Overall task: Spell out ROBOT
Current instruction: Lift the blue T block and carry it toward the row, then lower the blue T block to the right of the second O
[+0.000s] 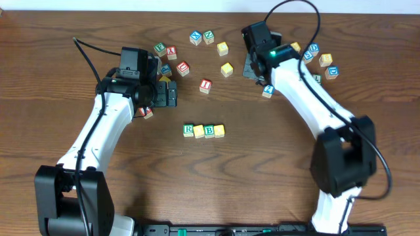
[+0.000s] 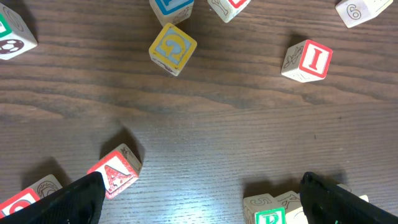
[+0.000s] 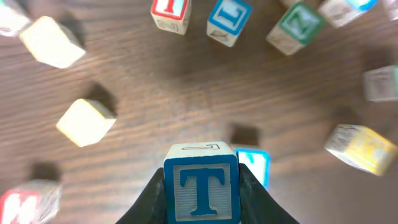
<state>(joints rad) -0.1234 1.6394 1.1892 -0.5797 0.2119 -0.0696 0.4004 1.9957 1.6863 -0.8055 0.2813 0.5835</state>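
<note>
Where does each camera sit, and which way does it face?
Overhead: above the brown wooden table, facing down at a slant; both white arms show.
Left wrist: behind the open left claw, facing the red-lettered I wooden cube.
Right wrist: behind the right claw, shut on the blue-lettered T wooden cube.
Shared: overhead also shows that I cube.

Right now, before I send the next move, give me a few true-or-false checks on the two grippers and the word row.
1. The right gripper is shut on the T cube. True.
2. The row already holds five cubes. False: it holds four, which are the R cube, a yellow-topped cube, the B cube and a second yellow-topped cube.
3. The left gripper grips the A cube. False: its jaws stand open and empty, and the A cube lies ungripped near one finger.
4. The I cube lies apart from the row. True.
</note>
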